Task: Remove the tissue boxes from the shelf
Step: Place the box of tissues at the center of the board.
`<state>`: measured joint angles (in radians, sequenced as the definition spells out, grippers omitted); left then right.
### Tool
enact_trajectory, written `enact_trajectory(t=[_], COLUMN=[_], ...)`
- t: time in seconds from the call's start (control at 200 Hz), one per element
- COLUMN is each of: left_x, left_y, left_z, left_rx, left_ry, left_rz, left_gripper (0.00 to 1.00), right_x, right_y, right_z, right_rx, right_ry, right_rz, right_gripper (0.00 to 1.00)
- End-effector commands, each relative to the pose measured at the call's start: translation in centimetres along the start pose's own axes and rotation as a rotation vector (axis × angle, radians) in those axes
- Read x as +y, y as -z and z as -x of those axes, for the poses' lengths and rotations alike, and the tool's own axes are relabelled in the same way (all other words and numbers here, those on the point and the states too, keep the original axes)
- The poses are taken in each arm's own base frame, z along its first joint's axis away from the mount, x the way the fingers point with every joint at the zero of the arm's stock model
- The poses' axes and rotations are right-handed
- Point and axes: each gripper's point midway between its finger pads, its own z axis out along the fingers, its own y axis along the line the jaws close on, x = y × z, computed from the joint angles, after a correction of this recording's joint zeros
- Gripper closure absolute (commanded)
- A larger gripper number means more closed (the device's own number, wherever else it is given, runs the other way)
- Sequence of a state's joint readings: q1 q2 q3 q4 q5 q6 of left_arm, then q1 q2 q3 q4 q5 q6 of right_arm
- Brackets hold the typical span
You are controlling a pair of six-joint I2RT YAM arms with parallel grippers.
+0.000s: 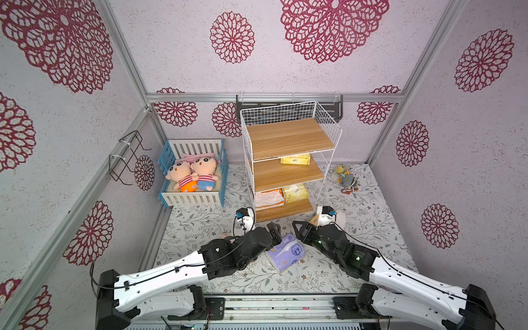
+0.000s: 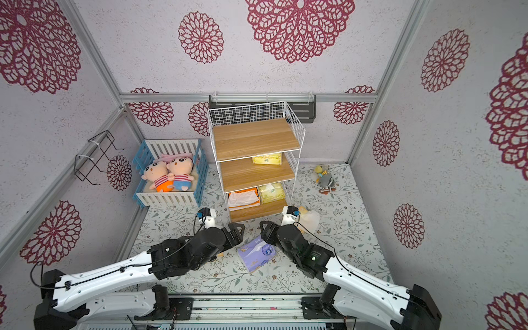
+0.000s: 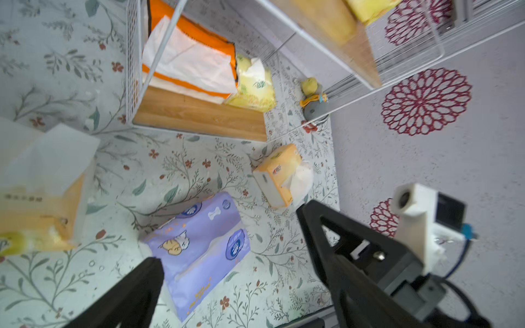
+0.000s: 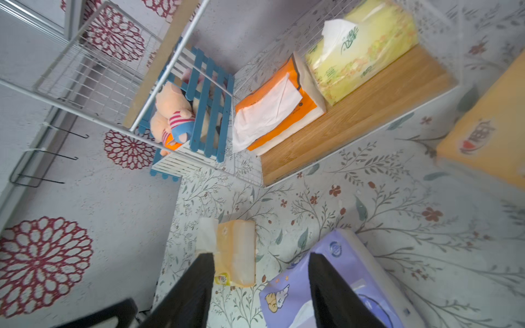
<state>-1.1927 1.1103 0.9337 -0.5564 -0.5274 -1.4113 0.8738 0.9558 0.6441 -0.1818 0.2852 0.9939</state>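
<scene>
The shelf (image 1: 288, 171) (image 2: 254, 140) holds a yellow-green tissue box (image 1: 295, 159) on its middle board. An orange tissue box (image 1: 268, 198) (image 4: 272, 113) and another yellow-green one (image 1: 295, 193) (image 4: 360, 48) sit on the bottom board. A purple tissue box (image 1: 285, 253) (image 3: 199, 241) lies on the floor between the arms. My right gripper (image 1: 298, 228) (image 4: 258, 255) is open just above it, holding nothing. My left gripper (image 1: 274, 228) (image 3: 228, 233) is wide open beside it. Two pale orange tissue boxes (image 3: 277, 176) (image 3: 37, 204) lie on the floor.
A blue-and-white crib (image 1: 194, 197) with two plush dolls stands left of the shelf. A duck toy (image 1: 345, 177) lies at the back right. A black rack (image 1: 334, 110) hangs behind the shelf, and a wire holder (image 1: 128, 157) hangs on the left wall.
</scene>
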Motion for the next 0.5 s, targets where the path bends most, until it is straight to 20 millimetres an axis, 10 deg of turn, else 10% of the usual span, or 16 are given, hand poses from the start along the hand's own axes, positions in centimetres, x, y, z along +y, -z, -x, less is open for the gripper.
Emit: enact_trajectory(t=[0.0, 0.22, 0.495], left_x=[1.6, 3.8, 1.7], left_y=[-1.4, -4.9, -7.0], left_z=[-1.4, -3.7, -5.3], left_rx=[-0.031, -0.075, -0.032], left_ry=[0.133, 0.416, 0.347], left_rz=[0.021, -0.121, -0.068], left_gripper=[0.03, 0.03, 0.03], right_x=[-2.3, -6.2, -7.3], right_y=[-0.1, -1.8, -2.9], right_z=[-0.5, -1.4, -3.9], right_rx=[0.105, 0.209, 0.305], right_ry=[0.089, 0.113, 0.128], right_rz=[-0.109, -0.232, -0.206], right_gripper=[0.40, 0.39, 0.39])
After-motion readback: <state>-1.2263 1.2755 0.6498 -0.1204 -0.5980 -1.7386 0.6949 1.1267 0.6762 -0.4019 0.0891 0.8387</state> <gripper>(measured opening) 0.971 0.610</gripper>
